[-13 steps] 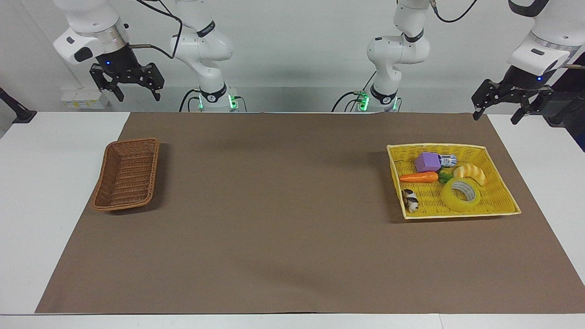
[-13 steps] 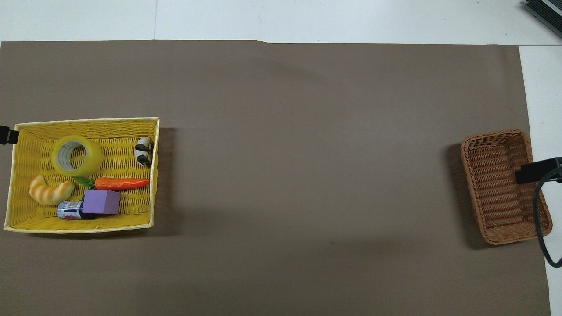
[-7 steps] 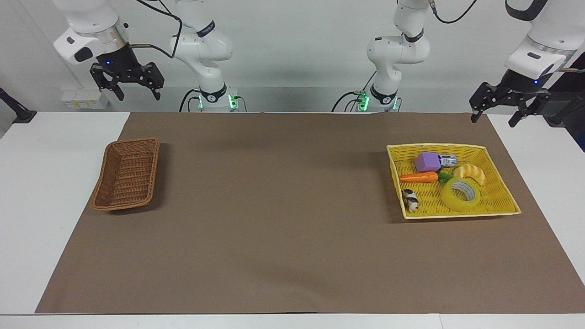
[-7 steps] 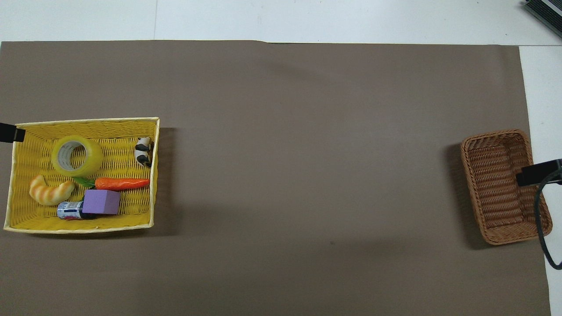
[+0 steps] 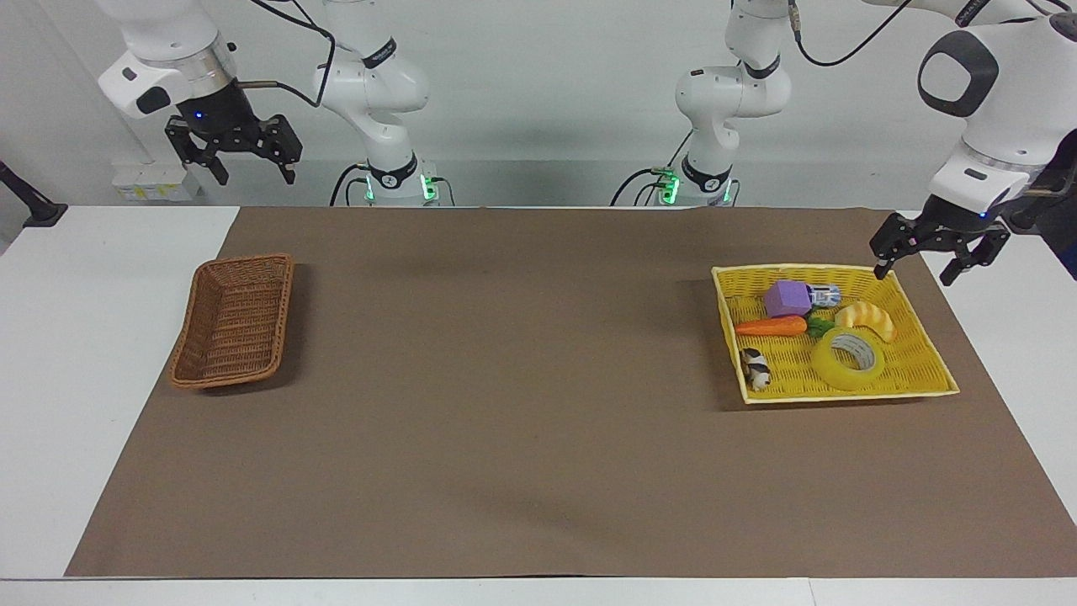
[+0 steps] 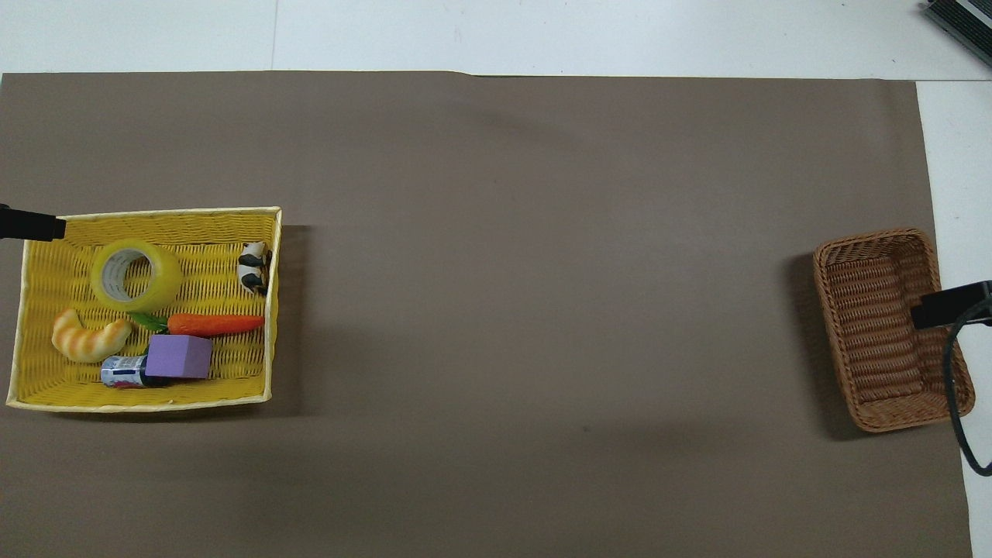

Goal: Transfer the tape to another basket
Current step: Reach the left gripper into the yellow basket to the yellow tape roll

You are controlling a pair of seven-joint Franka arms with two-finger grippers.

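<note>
The tape (image 5: 848, 358), a yellow translucent roll with a white core, lies flat in the yellow tray basket (image 5: 799, 270); it also shows in the overhead view (image 6: 136, 275). The brown wicker basket (image 5: 189, 324) stands empty at the right arm's end of the table and shows in the overhead view (image 6: 891, 236). My left gripper (image 5: 910, 276) is open and empty, in the air well above the yellow basket's rim at the left arm's end; one finger (image 6: 35, 225) shows from above. My right gripper (image 5: 256, 179) is open and empty, high over the brown basket's end of the table.
The yellow basket also holds an orange carrot (image 5: 771, 326), a purple block (image 5: 787, 298), a small can (image 5: 824, 295), a croissant toy (image 5: 865, 318) and a black-and-white cow toy (image 5: 756, 368). A brown mat (image 5: 505, 379) covers the table.
My left gripper has come down and moved in toward the yellow basket's rim. My right arm has barely moved. The tape and both baskets have stayed in place.
</note>
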